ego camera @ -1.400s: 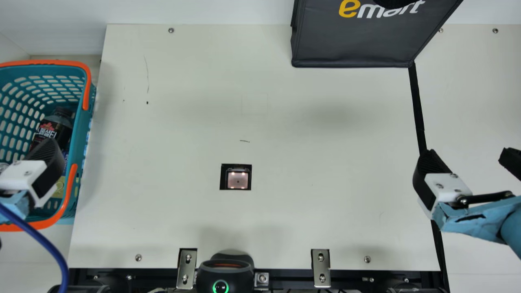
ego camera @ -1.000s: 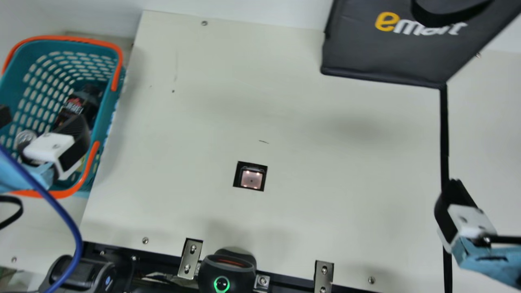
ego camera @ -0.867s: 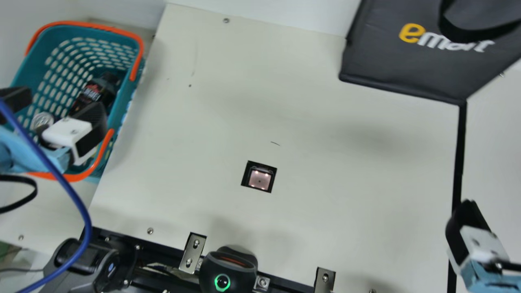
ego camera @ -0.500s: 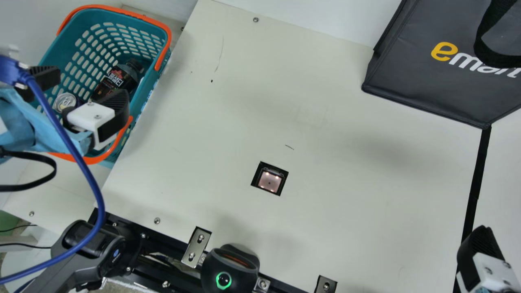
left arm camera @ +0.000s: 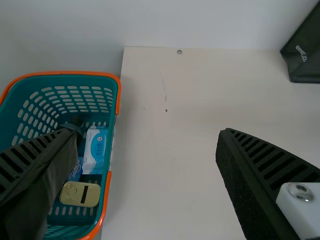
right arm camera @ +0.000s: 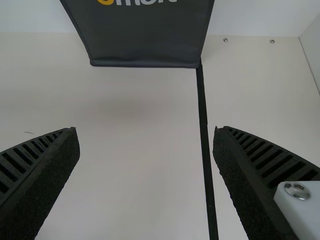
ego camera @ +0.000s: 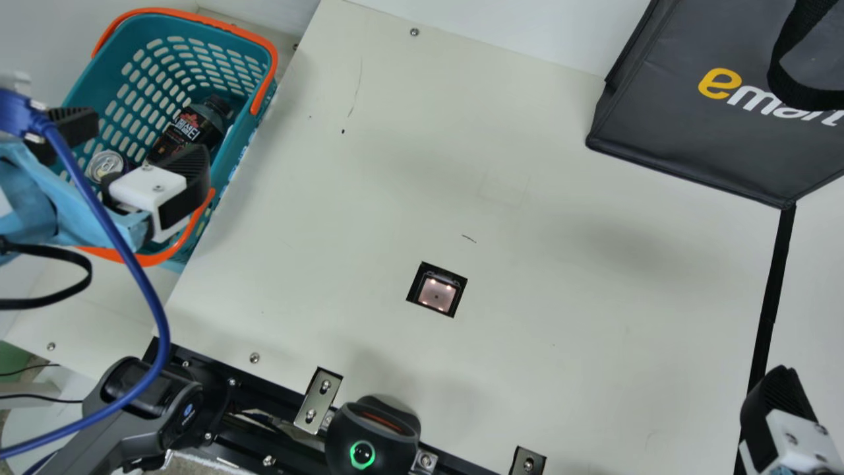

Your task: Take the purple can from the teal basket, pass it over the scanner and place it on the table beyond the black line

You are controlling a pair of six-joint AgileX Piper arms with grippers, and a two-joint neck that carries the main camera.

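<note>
Camera turned; teal basket [ego camera: 132,39] brought further into frame, upper left; purple can [ego camera: 104,165] exposed, ungrasped; left gripper [ego camera: 146,137], right gripper [right arm camera: 146,129] spread, empty; pickup seemingly due.

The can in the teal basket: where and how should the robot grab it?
Probably around its round side, just below the rim, coming from above. The can shows its lid facing up through the open top of the basket, whose walls would hinder a sideways approach.
</note>
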